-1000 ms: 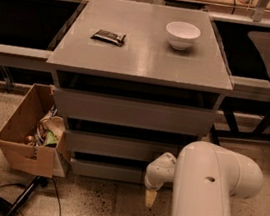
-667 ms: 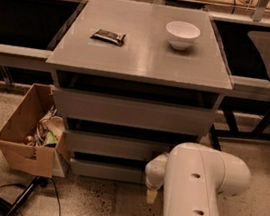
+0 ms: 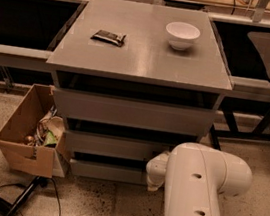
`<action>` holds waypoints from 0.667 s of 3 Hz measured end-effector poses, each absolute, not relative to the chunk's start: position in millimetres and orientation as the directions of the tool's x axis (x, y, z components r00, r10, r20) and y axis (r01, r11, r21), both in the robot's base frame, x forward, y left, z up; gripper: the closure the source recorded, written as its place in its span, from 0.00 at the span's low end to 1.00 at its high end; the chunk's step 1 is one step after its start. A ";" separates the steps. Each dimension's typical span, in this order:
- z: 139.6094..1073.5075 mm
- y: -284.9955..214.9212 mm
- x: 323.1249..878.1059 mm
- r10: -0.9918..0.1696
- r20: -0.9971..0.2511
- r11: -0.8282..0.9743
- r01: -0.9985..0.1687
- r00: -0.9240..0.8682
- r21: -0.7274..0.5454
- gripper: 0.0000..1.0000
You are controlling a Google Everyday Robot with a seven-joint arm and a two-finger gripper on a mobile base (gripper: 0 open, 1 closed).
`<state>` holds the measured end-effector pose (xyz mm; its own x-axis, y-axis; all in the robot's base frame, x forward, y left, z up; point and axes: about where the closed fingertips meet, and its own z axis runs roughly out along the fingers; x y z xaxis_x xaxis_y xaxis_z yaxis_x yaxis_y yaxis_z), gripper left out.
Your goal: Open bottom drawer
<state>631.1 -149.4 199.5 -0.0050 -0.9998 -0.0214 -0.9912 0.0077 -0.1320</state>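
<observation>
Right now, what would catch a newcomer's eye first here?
The big white robot arm fills the foreground, its claw down at the right end of the bottom drawer. On the grey cabinet sit a white bowl and a dark packet; a cardboard box stands on the floor beside it.

At bottom drawer [image 3: 107, 171] right end: hand [image 3: 155, 176]; box [image 3: 19, 153] left.

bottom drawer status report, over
Hand low at the bottom drawer, right end, partly behind the arm. Drawer not visibly pulled out. Cardboard box sits close by its left end.
</observation>
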 end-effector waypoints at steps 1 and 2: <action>207.1 -149.4 631.1 -1.000 -0.021 0.008 -0.991 -0.005 -0.132 0.62; 207.1 -149.4 631.1 -1.000 -0.021 0.008 -0.991 -0.005 -0.132 0.31</action>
